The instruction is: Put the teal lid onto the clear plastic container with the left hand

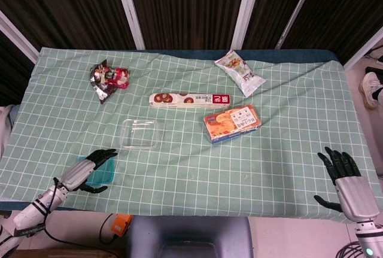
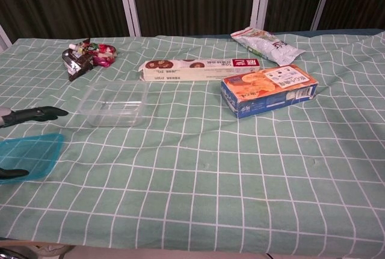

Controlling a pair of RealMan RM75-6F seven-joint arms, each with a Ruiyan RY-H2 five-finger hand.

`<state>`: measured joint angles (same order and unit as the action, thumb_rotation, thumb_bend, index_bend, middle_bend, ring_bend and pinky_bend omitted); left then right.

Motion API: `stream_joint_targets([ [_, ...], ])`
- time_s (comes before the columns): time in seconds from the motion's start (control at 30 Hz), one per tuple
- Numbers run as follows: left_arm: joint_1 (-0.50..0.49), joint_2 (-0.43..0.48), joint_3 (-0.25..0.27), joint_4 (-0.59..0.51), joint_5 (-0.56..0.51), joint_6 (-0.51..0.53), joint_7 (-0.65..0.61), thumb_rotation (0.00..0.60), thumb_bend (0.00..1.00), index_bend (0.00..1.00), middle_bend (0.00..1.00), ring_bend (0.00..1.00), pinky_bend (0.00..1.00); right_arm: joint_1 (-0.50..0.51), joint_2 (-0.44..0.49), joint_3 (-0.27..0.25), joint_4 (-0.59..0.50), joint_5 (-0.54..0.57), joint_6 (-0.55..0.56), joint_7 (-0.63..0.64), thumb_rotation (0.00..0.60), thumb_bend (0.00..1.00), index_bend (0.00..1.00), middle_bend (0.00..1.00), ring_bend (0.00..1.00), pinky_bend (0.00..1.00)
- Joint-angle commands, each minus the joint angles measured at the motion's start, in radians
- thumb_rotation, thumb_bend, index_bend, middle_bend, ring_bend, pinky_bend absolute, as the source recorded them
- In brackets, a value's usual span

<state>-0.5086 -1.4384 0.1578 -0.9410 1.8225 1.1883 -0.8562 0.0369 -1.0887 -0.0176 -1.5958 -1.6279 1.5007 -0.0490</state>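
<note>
From above, head view: green checked cloth over tabletop [image 1: 197, 168]. Near front-left edge, teal lid [image 1: 105, 168] flat on the cloth, partly covered by left hand [image 1: 88, 171], fingers spread and stretched out over the lid, nothing gripped as far as visible. Clear plastic container [image 1: 140, 133] just beyond and to the right of the lid, near but apart, empty and uncovered. Right hand [image 1: 346, 181] at front-right edge, fingers apart, holding nothing, well away from everything. Further back: biscuit box [image 1: 231, 123], long cookie box [image 1: 190, 99], white snack bag [image 1: 240, 72], candy wrappers [image 1: 108, 79].

From chest view: lid [image 2: 27, 155] at far-left edge, flat. Left-hand fingertips [image 2: 43, 113] entering above it, another dark tip at its near edge; contact with the lid not clear. Container [image 2: 115, 102] further back and right.

Progress, as a judgement: only the reach begun. Left to do: grasp lid, lift, carry over container, seat on rim.
</note>
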Motion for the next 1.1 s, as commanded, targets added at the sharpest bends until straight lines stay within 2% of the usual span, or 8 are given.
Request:
stream_joint_targets([
  [0.03, -0.014, -0.028, 0.012, 0.035, -0.016, -0.031, -0.032, 0.6, 0.22, 0.0, 0.0, 0.0, 0.0, 0.002, -0.001, -0.001, -0.001, -0.002, -0.003, -0.003, 0.6, 0.19, 0.0, 0.0, 0.0, 0.0],
  [0.73, -0.04, -0.083, 0.045, 0.136, -0.078, -0.109, -0.073, 0.6, 0.21, 0.0, 0.0, 0.0, 0.0, 0.005, 0.002, -0.002, -0.004, 0.0, -0.007, 0.002, 0.6, 0.19, 0.0, 0.0, 0.0, 0.0],
  [1.1, -0.045, -0.084, 0.057, 0.141, -0.095, -0.135, -0.074, 0.6, 0.21, 0.0, 0.0, 0.0, 0.0, 0.006, 0.003, -0.002, -0.006, 0.001, -0.006, 0.001, 0.6, 0.19, 0.0, 0.0, 0.0, 0.0],
])
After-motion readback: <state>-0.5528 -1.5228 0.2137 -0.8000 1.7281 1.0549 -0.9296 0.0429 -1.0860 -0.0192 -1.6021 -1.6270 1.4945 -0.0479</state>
